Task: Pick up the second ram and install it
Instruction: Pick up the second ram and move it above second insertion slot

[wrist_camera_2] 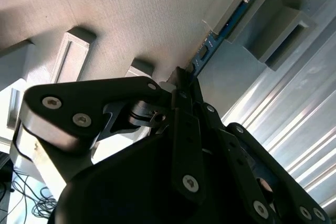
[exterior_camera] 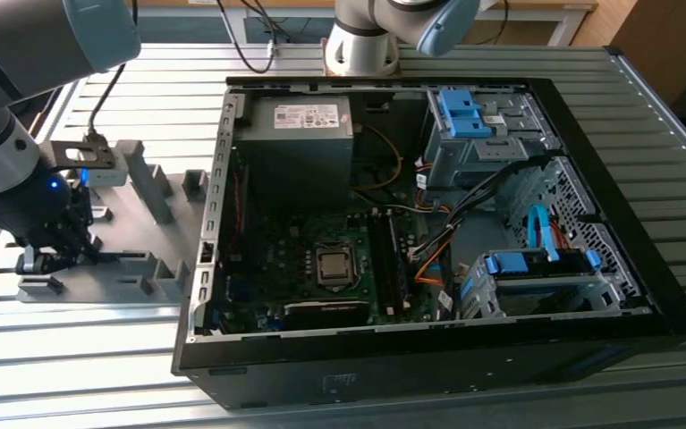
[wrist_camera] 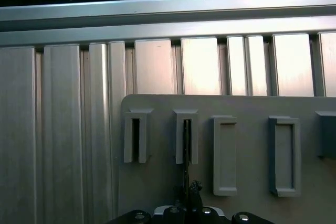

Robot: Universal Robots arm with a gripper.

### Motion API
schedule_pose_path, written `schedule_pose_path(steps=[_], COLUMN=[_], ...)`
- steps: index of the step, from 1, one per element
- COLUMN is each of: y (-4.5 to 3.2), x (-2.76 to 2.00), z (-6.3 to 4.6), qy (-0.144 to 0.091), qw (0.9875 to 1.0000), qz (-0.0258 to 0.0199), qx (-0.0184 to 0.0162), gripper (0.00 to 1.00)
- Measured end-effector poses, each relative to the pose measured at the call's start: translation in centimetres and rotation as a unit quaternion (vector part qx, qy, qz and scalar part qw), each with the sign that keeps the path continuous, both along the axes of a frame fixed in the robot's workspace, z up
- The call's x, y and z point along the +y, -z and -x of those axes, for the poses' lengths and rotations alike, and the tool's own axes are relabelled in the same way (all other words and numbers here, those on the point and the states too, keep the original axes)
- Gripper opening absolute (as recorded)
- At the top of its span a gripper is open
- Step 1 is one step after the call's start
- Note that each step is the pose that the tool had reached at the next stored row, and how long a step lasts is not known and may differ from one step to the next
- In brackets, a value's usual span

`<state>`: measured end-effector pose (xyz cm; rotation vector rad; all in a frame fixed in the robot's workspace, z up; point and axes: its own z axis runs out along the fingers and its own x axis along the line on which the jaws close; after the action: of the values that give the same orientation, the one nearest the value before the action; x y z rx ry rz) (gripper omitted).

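Locate the second ram [wrist_camera: 186, 148] in the grey slotted holder [wrist_camera: 247, 104], standing on its long edge inside one narrow block. Read it edge-on in the first wrist view: just a thin dark line, long axis running straight away from the gripper [wrist_camera: 192, 188] along the slot.

Confirm in the second wrist view: the second ram [wrist_camera_2: 231, 18] as a blue-green strip leading from the fingertips out to a farther slotted block of the holder [wrist_camera_2: 131, 14], far end seated inside that block. Cannot make out chips or sticker on it in either wrist view.

Note the gripper [wrist_camera_2: 181, 80] set narrow, fingers [wrist_camera_2: 186, 140] pressed against the two faces of the strip's near end, clamping it. Lose the near end itself behind the black linkage.

In the exterior view, place the gripper [exterior_camera: 50, 257] low over the holder [exterior_camera: 164, 201], at the exterior view's left of the open computer case [exterior_camera: 438, 380] and well apart from the motherboard [exterior_camera: 277, 259]. Cannot separate the strip from the dark fingers there. Note the arm [exterior_camera: 9, 143] cut off by the frame edge. Record the holder resting on the slatted aluminium table [exterior_camera: 80, 357].
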<state>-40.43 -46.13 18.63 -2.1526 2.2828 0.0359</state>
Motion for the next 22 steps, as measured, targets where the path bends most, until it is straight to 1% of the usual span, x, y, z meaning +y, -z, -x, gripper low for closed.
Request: schedule_pose_path(steps=[5,12,16,17,20,22], y=[-0.01,0.0,0.0,0.01,0.03,0.04], x=[-0.02,-0.04,-0.04,-0.05,-0.05,-0.05], z=[0.0,0.0,0.0,0.0,-0.01,0.0], qy=[-0.027,-0.056,-0.056,-0.053,-0.032,-0.032], qw=[0.9996,0.9984,0.9984,0.9986,0.9995,0.9995], qz=[0.0,0.0001,0.0002,0.0002,0.0007,0.0006], qx=[0.0001,0.0,0.0001,0.0001,0.0001,0.0001], gripper=[0.14,0.14,0.14,0.14,0.14,0.14])
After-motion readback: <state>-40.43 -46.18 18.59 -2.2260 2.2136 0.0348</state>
